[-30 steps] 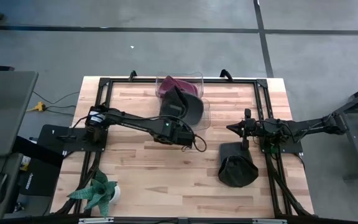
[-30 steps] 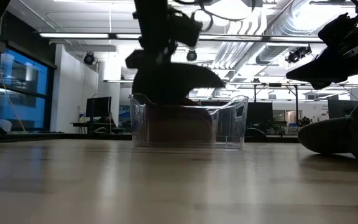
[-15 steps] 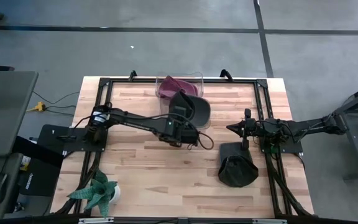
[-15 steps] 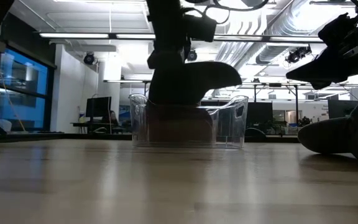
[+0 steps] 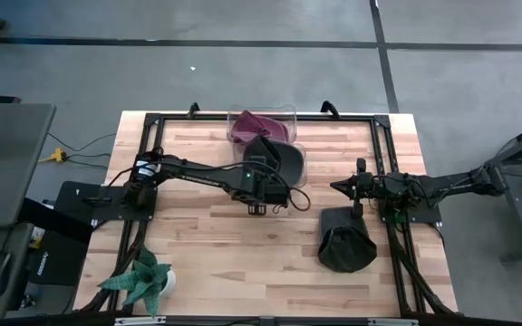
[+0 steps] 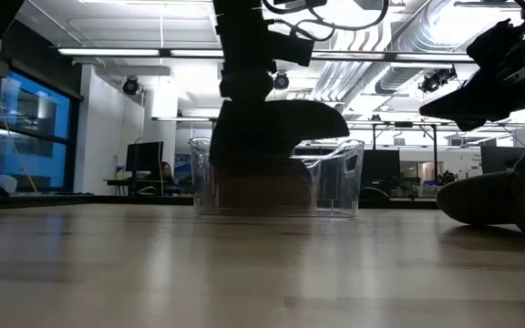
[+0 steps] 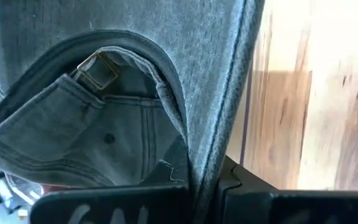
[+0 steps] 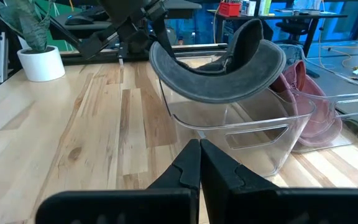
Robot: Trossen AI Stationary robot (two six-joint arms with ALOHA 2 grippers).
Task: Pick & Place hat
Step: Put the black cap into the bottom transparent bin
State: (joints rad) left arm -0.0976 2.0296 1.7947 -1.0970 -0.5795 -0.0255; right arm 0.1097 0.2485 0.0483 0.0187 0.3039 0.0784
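A light wooden table carries a clear bin just beyond the left gripper, a dark hat near the right gripper, and a potted plant

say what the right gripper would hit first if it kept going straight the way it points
Probably the clear bin: the right gripper, shut, aims at its near wall, just under the grey cap that the left gripper holds above it. Depth is unclear.

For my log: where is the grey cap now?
In the high view, the grey cap hangs over the clear bin at the table's far middle, held by the left gripper.
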